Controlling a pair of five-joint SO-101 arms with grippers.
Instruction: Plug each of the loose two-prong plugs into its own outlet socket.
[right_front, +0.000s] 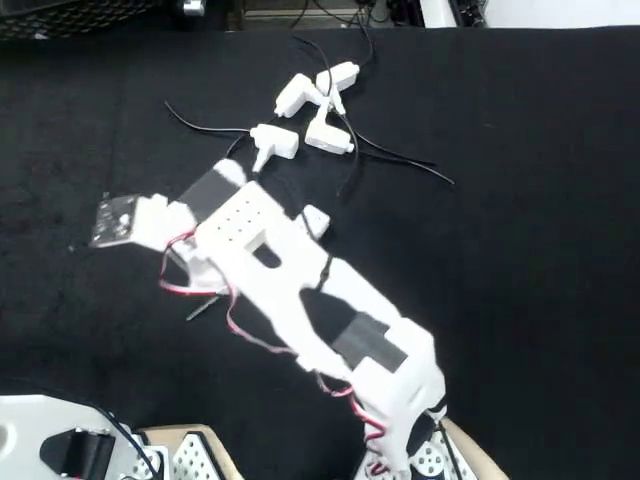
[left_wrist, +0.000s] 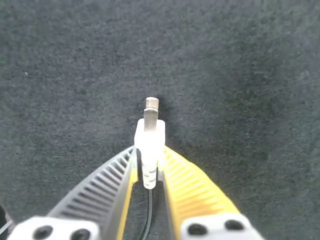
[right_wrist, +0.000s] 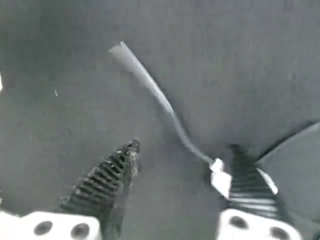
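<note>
On the left arm, the left tool (left_wrist: 150, 154) is clamped on a white two-prong plug (left_wrist: 149, 142). It grips the plug's body from both sides, with the prongs (left_wrist: 151, 112) pointing away from the wrist over bare black desk (left_wrist: 250, 75). The plug's black cord (left_wrist: 148, 217) runs back between the fingers.

The grip is narrow, so I judge the plug may twist in it when pressed home. The sockets look loose and light, and a push could shove one along the cloth instead of seating the prongs. The trailing cord could also drag or snag.

Across the middle of the high view, a white arm (right_front: 300, 290) stretches long and low from the near right edge toward the left, almost flat over the cloth. I cannot tell which side it belongs to. Beyond it, at the far middle, lies the cluster of white sockets and plugs (right_front: 305, 110), with thin black wires (right_front: 400, 155) straggling out.

On the right arm, the right tool (right_wrist: 182, 149) stands apart and grips nothing. A wire (right_wrist: 150, 85) lies on the cloth between its fingers and could catch there.
</note>
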